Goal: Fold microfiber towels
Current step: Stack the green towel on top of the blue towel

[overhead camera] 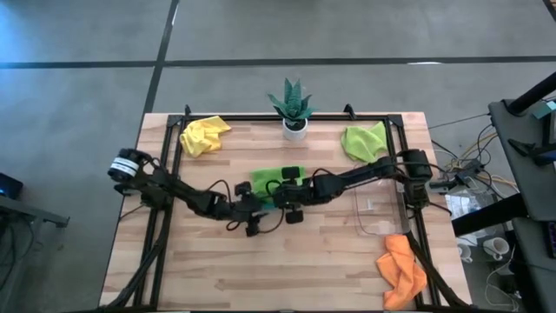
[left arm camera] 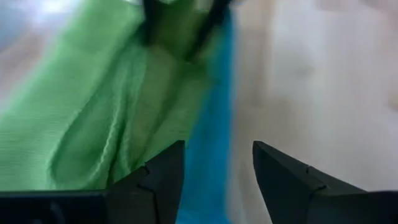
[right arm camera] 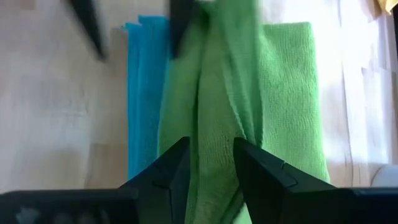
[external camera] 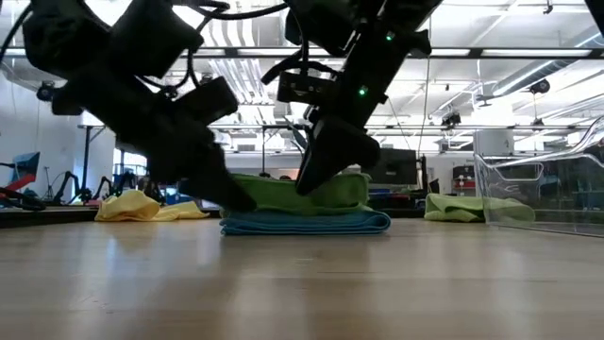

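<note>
Clearly the fold of one lime green towel [overhead camera: 276, 177] is under way at the middle of the table [overhead camera: 287, 269], where it is lying partly gathered on top of an already folded light blue towel [external camera: 307, 222].

The right gripper [right arm camera: 211, 163] is sitting over a raised ridge of green cloth, its fingers [right arm camera: 174, 168] narrowly parted with the ridge running between them; whether they are truly pinching it I cannot tell.

The left gripper [left arm camera: 217, 171] is hovering at the stack's edge, its fingers [left arm camera: 163, 174] standing apart over the blue edge and bare wood, gripping nothing.

Judging from this, the next move is calling for both grippers to take a firm hold of the green cloth's edge, carry it across in one even sweep, and lay it flat without dragging the blue towel beneath out of square.

Three cloths are waiting unfolded: a yellow towel [overhead camera: 203, 135] at the far left corner, a second lime green towel [overhead camera: 364, 141] at the far right, and an orange towel [overhead camera: 403, 270] at the near right beside a clear plastic tray [overhead camera: 380, 205]. A small potted plant [overhead camera: 293, 106] is standing at the far edge.

No brand, label or readable writing is showing anywhere.
</note>
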Robot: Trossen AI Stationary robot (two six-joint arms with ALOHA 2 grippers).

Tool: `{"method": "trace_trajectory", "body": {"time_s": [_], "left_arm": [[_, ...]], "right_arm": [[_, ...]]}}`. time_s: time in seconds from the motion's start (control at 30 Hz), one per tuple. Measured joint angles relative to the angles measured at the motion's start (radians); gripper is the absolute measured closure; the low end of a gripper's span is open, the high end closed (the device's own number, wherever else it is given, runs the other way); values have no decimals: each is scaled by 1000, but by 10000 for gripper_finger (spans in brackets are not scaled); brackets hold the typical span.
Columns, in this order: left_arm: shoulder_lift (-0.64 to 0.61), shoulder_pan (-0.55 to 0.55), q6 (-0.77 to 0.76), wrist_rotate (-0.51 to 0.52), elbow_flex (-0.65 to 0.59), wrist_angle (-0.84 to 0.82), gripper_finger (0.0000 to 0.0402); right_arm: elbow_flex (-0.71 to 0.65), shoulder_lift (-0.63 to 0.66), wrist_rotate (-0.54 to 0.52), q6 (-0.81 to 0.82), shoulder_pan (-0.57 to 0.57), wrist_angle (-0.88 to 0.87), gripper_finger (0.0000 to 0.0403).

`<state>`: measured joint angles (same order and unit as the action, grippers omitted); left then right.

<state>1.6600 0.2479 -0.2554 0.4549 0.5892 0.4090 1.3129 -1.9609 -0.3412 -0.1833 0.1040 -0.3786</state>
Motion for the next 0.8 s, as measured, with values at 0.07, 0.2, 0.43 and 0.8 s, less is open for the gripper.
{"method": "trace_trajectory", "body": {"time_s": [0.07,0.2,0.43,0.8], "left_arm": [[-8,-15,1,43,0,0,228],[-14,-45,31,57,10,2,228],[-15,-77,57,56,28,2,228],[-13,-76,77,-141,27,-1,228]], "right_arm": [[4,3,14,2,4,-28,285],[3,2,167,62,26,-66,285],[-5,-57,223,132,33,-1,287],[21,-48,155,118,28,-54,287]]}}
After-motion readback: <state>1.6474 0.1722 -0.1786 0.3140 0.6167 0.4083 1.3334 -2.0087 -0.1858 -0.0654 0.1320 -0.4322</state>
